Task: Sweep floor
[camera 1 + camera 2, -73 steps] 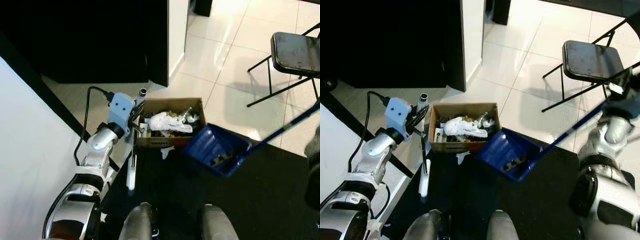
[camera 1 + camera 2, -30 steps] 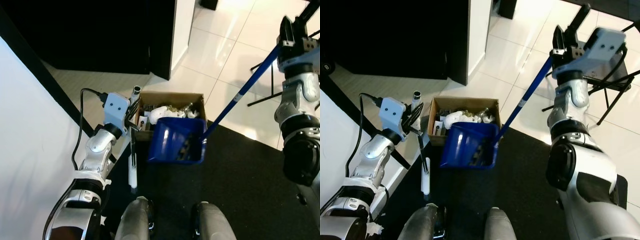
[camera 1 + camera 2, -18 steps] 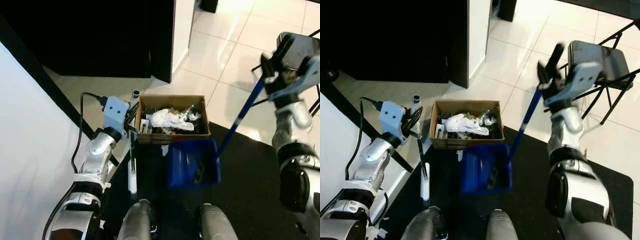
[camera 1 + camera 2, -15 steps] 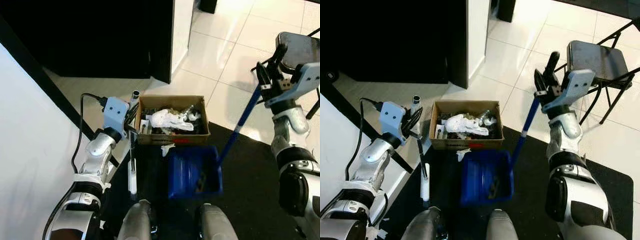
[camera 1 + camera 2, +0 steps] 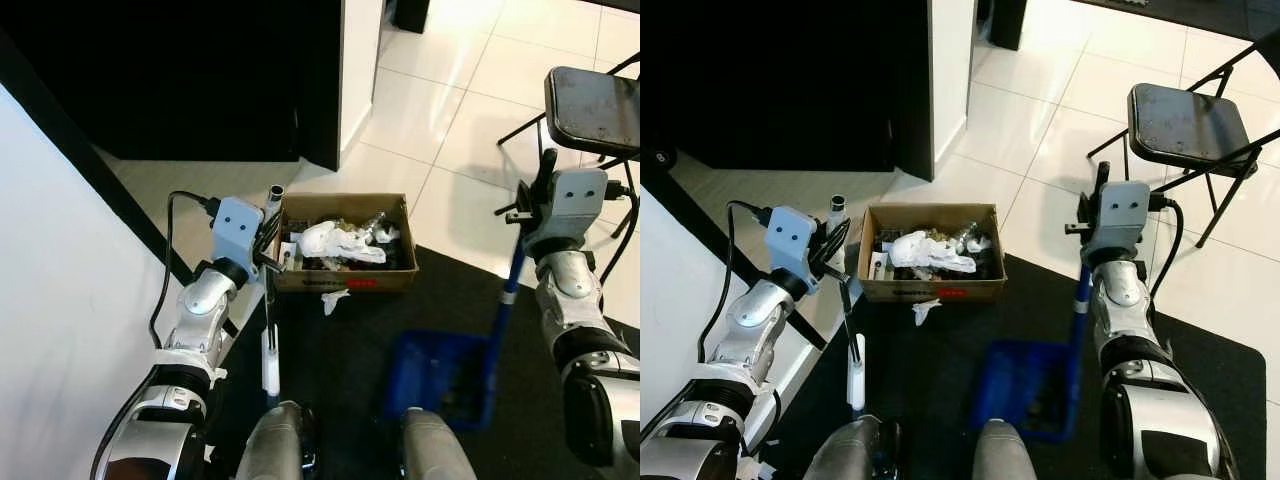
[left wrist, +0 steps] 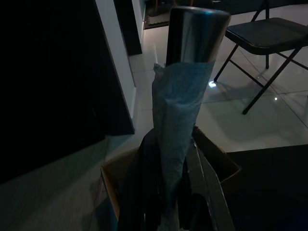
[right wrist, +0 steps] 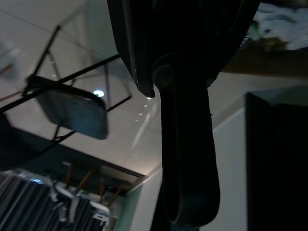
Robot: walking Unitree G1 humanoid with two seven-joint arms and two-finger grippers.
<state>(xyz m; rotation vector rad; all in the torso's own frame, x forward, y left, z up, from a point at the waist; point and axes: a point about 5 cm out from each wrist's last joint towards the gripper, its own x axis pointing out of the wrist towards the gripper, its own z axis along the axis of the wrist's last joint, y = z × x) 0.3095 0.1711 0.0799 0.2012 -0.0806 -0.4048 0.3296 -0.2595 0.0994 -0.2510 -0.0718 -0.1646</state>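
On black mat (image 5: 350, 370) — right gripper (image 5: 527, 222) clamps dustpan (image 5: 440, 380); left gripper (image 5: 268, 262) clamps broom (image 5: 270, 330).

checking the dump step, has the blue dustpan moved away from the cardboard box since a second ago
Yes. The blue dustpan was raised at the cardboard box rim; now it sits low on the dark mat, toward the robot's feet and right.

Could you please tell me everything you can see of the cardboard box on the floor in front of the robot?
The cardboard box is a shallow, open-topped brown carton with a small red mark on its near wall. It sits upright on the pale floor at the far edge of the black mat. It is full of rubbish, with crumpled white paper on top. A white scrap lies on the mat just before it. The broom handle stands by its left end.
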